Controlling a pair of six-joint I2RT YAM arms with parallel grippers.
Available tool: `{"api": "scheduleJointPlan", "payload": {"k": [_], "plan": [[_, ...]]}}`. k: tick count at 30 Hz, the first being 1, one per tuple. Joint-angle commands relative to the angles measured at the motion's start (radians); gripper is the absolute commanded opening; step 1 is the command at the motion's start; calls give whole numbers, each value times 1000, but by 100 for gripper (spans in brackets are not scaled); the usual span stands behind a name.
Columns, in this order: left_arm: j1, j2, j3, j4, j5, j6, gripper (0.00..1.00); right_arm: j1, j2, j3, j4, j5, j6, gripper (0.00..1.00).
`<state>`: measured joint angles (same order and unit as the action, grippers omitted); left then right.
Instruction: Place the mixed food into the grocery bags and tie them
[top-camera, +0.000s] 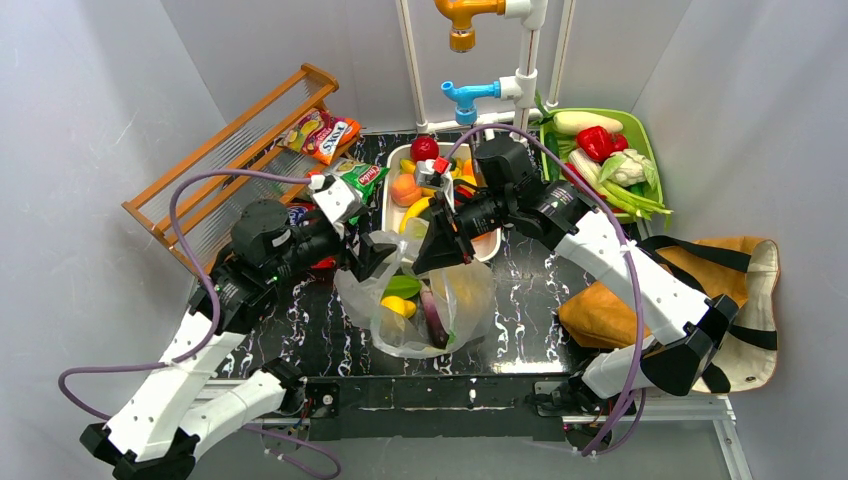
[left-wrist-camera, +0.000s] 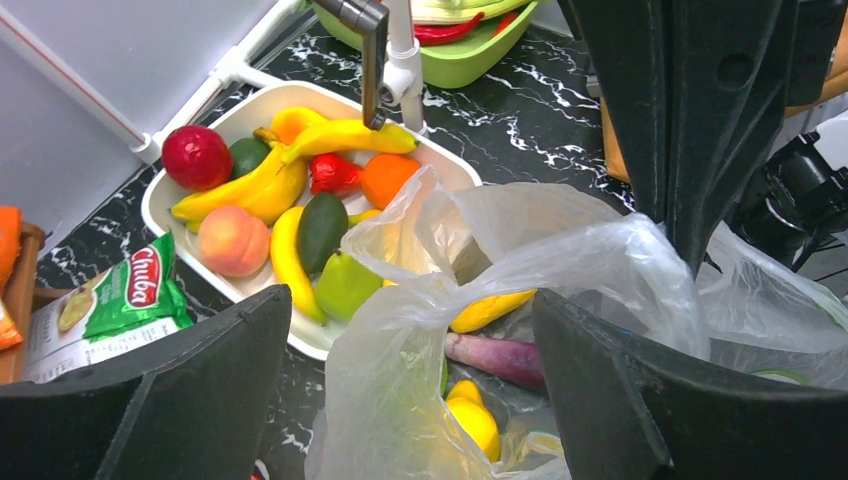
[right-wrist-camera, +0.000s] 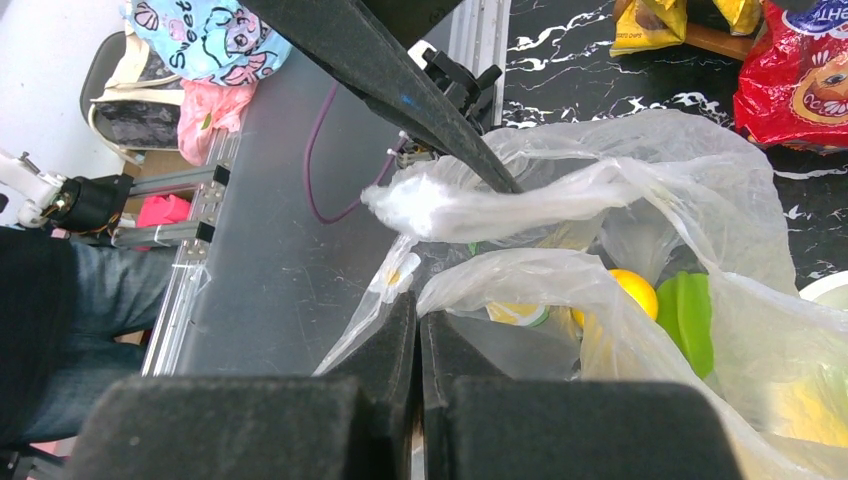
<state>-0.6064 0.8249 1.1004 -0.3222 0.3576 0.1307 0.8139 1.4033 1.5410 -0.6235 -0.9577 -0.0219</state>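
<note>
The left arm (top-camera: 185, 375) and right arm (top-camera: 625, 265) are each showing white angular link shells alternating with black rounded joint housings. A purple cable (top-camera: 172, 212) is trailing along each arm. The left gripper (left-wrist-camera: 410, 320) is showing broad, matte black wedge fingers (left-wrist-camera: 180, 400). The right gripper (right-wrist-camera: 417, 320) is showing black, finely textured ones.

One clear plastic bag (top-camera: 465, 290), one tan tote (top-camera: 600, 318), one white tray (left-wrist-camera: 235, 118), one green tray (left-wrist-camera: 462, 65), one wooden rack (top-camera: 230, 150), one red apple (left-wrist-camera: 197, 157), one peach (left-wrist-camera: 233, 240), one orange tap (top-camera: 460, 20), one blue tap (top-camera: 465, 98)
</note>
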Motion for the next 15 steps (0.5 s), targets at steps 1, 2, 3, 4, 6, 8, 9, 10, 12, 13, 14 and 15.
{"api": "scheduleJointPlan", "payload": {"k": [1,2,3,4,6,8,9,10,12,13,14,15], "plan": [[-6,-8,109,-134,-86,27,90,10,-12,18,44,-29,-9,1],[-6,-1,136,-163,-98,27,90,11,-13,17,45,-29,-9,1],[-6,6,164,-193,-100,33,91,12,-12,16,45,-29,-8,1],[-6,13,190,-224,-95,37,92,13,-13,16,45,-29,-7,1],[-6,37,248,-309,-71,53,91,14,-13,15,45,-28,-6,1],[-6,64,314,-414,-36,80,86,15,-15,13,47,-27,-3,1],[-6,72,338,-463,-14,97,84,16,-15,13,48,-26,-2,1],[-6,75,358,-505,8,112,82,17,-16,12,48,-24,-2,1],[-6,72,379,-565,47,141,69,19,-18,10,49,-23,0,1],[-6,68,388,-590,52,150,64,20,-19,10,50,-23,1,1],[-5,66,397,-615,51,157,59,21,-19,9,50,-23,3,1],[-6,62,406,-644,54,172,55,23,-19,8,50,-22,5,1]]}}
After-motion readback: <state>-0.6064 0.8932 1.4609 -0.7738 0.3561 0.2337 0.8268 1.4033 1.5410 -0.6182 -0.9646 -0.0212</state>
